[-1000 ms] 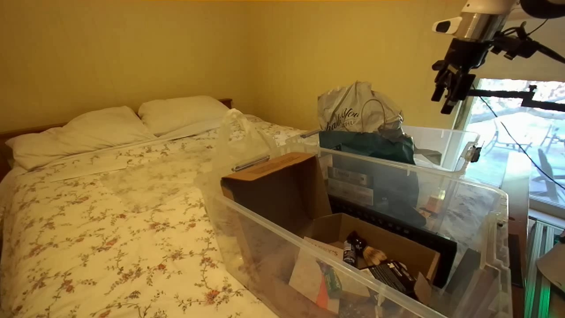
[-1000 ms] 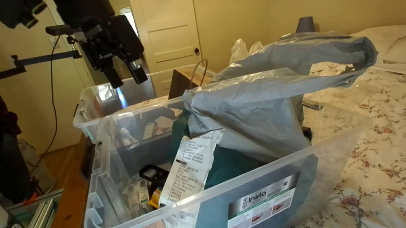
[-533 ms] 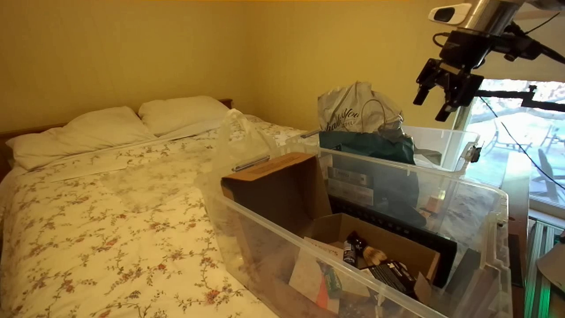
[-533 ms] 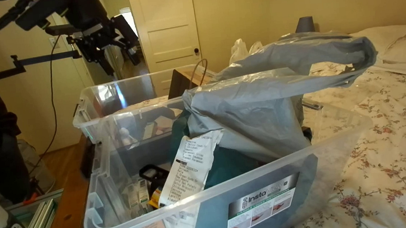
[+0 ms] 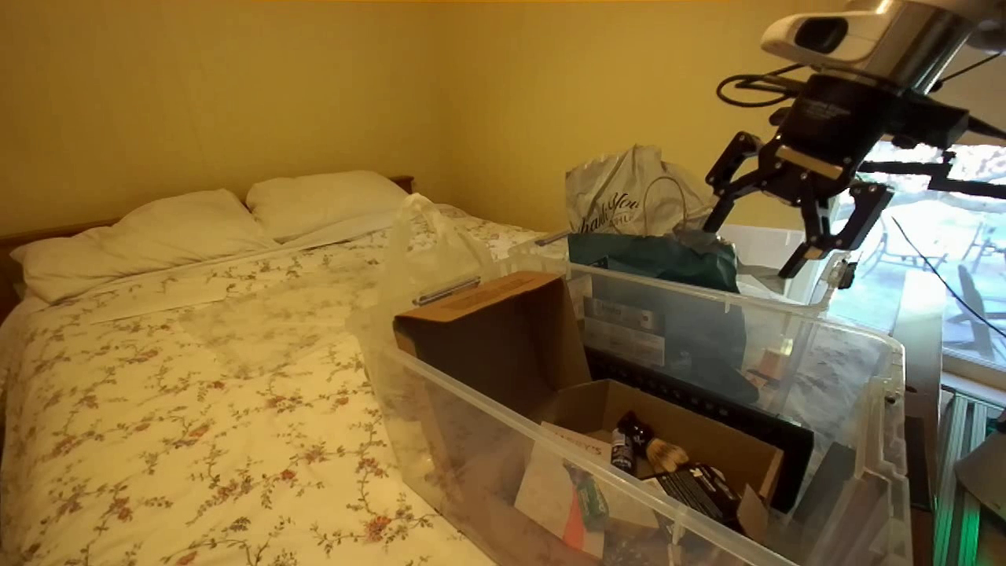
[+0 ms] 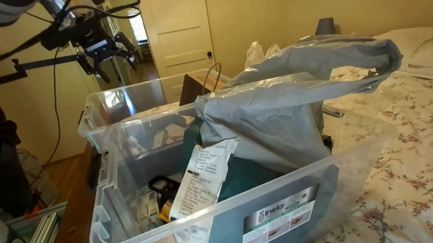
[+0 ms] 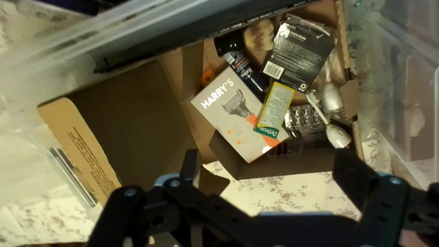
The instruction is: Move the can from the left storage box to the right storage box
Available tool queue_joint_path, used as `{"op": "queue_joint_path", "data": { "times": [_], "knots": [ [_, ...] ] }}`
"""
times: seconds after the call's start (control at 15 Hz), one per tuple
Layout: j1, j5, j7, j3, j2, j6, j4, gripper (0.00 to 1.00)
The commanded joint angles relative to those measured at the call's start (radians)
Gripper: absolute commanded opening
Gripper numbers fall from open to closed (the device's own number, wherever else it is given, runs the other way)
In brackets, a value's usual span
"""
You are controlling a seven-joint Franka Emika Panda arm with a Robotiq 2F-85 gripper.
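Note:
The can is small and black [image 7: 245,70]. It lies inside an open cardboard box [image 7: 291,164] in the left storage box. It also shows in an exterior view [image 5: 623,450]. The left storage box is the colourless see-through tub [image 5: 471,395], seen behind in an exterior view [image 6: 122,100]. The right storage box [image 6: 245,194] stands beside it, also seen in an exterior view [image 5: 762,244]. My gripper [image 5: 750,250] is open and empty, well above the left tub, also seen in an exterior view [image 6: 120,72]. In the wrist view its jaws [image 7: 267,164] are spread below the can.
Around the can lie a Harry's box [image 7: 236,113], a Debrox box [image 7: 276,106], a black packet [image 7: 300,51] and a brush [image 7: 260,34]. A grey bag [image 6: 263,129] rises above the right tub. The cardboard lid [image 5: 487,346] stands up. A bed [image 5: 275,440] lies under the tubs.
My gripper has turned and tilted. In the exterior views it has moved toward the left storage box's side, and its fingers show farther apart. The tubs and the can have not moved.

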Motion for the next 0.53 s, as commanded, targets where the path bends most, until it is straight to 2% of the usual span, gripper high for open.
{"op": "queue_joint_path", "data": {
  "times": [0.0,0.13,0.2,0.33,0.47],
  "knots": [
    [0.068,0.046,-0.195,-0.065,0.161,0.114,0.050,1.00],
    [0.097,0.087,-0.331,-0.106,0.215,0.118,0.073,1.00],
    [0.046,0.050,-0.215,-0.043,0.142,0.108,0.026,1.00],
    [0.051,0.074,-0.295,-0.063,0.189,0.112,0.048,1.00],
    [0.049,0.076,-0.313,-0.066,0.206,0.112,0.060,1.00]
  ]
}}
